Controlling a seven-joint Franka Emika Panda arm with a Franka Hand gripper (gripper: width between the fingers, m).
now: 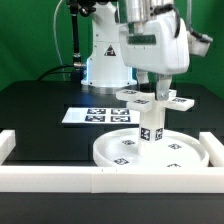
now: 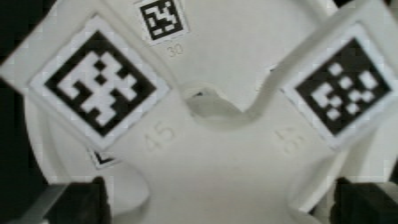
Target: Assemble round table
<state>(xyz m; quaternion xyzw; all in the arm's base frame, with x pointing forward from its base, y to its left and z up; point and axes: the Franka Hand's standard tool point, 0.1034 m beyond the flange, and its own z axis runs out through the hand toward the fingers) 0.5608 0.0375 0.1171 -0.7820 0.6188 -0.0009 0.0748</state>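
The large round disc (image 1: 150, 152) lies flat on the table by the front rail. The short cylindrical leg (image 1: 150, 127) stands upright at its middle, tags on its side. The flat cross-shaped base (image 1: 152, 98) sits on top of the leg. My gripper (image 1: 157, 92) comes straight down on the base. In the wrist view the base (image 2: 205, 120) fills the frame with two tagged arms spreading away, and my gripper (image 2: 217, 205) straddles the base's narrow middle. The dark fingers (image 2: 80, 205) stand wide apart, with a thin lighter band between each and the middle.
A long white border rail (image 1: 110, 180) runs along the front, with side rails at both ends (image 1: 8, 145). The marker board (image 1: 98, 114) lies flat behind the disc. The robot's base (image 1: 105, 60) stands at the back.
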